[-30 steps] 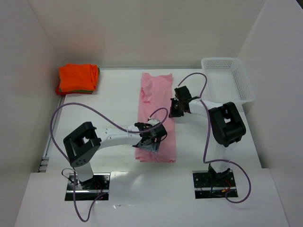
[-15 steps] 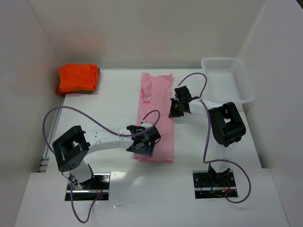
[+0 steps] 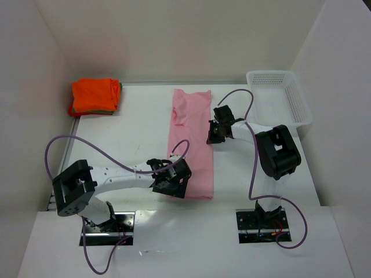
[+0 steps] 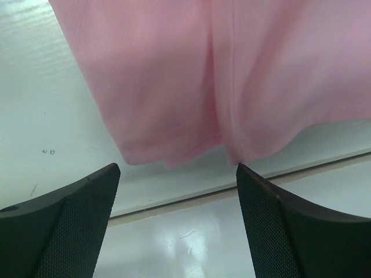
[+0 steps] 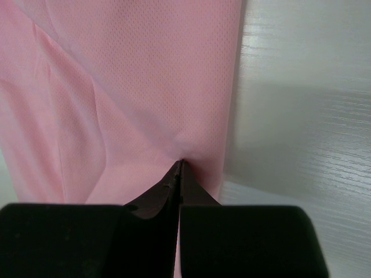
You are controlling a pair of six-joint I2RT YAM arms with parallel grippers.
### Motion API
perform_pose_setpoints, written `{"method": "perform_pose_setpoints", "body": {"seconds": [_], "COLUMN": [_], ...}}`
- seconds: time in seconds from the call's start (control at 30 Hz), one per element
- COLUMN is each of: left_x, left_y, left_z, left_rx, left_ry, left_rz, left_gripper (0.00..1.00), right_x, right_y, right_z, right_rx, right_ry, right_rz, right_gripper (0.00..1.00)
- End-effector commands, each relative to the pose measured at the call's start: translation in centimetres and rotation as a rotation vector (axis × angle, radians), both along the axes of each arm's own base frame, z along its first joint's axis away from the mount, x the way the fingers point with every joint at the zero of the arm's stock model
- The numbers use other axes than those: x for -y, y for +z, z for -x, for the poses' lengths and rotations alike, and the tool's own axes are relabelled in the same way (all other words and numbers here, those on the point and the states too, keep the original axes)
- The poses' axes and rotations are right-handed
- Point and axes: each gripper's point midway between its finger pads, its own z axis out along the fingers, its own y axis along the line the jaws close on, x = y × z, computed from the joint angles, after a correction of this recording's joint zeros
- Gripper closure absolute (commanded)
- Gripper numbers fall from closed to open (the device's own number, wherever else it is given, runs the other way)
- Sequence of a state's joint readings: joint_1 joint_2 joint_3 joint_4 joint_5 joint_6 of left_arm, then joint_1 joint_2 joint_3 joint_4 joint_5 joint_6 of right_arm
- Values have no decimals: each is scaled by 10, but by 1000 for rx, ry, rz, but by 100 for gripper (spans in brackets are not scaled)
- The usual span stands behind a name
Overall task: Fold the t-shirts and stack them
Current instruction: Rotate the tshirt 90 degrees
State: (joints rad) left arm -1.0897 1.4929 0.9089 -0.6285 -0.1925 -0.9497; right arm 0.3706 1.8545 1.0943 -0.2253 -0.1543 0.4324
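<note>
**Pink shirt** [image 3: 191, 139], a long strip at the middle of the counter [image 3: 133, 139]. Right gripper [image 3: 213, 134] pins its right edge, jaws closed on cloth, as anchor. Left gripper [image 4: 177, 169], jaws wide and empty, straddles the near hem, presumably to fold it. Orange shirt [image 3: 95, 95]: far-left corner.

From above, your left gripper [image 3: 169, 185] covers the near left corner of the pink t-shirt [image 3: 191, 124], so you cannot see how the hem lies beneath it. The left wrist view cuts the shirt off at its top and right edges, and both fingers at the bottom. The right gripper [image 5: 179, 165] presses its fingers together on a pucker of cloth; how much is pinched stays hidden. The green t-shirt [image 3: 97, 112] shows only an edge under the orange t-shirt [image 3: 95, 92].
</note>
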Motion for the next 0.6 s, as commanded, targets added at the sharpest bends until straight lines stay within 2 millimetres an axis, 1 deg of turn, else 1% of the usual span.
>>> {"method": "perform_pose_setpoints", "body": {"seconds": [0.0, 0.03, 0.1, 0.13, 0.2, 0.3, 0.37, 0.4, 0.43, 0.57], "left_x": [0, -1, -2, -3, -5, 1, 2, 6, 7, 10], "left_y": [-9, -12, -15, -18, -25, -27, -29, -26, -17, 30], "left_z": [9, 9, 10, 10, 13, 13, 18, 15, 15, 12], "left_rx": [-43, -50, -54, -60, -80, -82, -95, -89, -82, -31], "left_ry": [17, 27, 28, 28, 6, -13, -24, -25, -25, -15], "left_rz": [-5, -13, -21, -33, -56, -66, -69, -57, -45, 44], "left_gripper": [11, 11, 11, 11, 11, 11, 11, 11, 11, 11], "right_x": [-5, -6, -5, -5, -5, -5, -6, -6, -6, -6], "right_y": [14, 22, 26, 32, 30, 30, 31, 31, 35, 53], "right_z": [-12, -13, -15, -16, -14, -14, -13, -13, -14, -14], "right_rx": [54, 73, 84, 97, 88, 88, 86, 86, 94, 130], "right_ry": [9, 9, 4, 4, 4, 4, 9, 9, 9, 9], "right_rz": [2, -6, -2, -7, -4, -4, -11, -11, -14, -28], "right_gripper": [99, 99, 99, 99, 99, 99, 99, 99, 99, 99]}}
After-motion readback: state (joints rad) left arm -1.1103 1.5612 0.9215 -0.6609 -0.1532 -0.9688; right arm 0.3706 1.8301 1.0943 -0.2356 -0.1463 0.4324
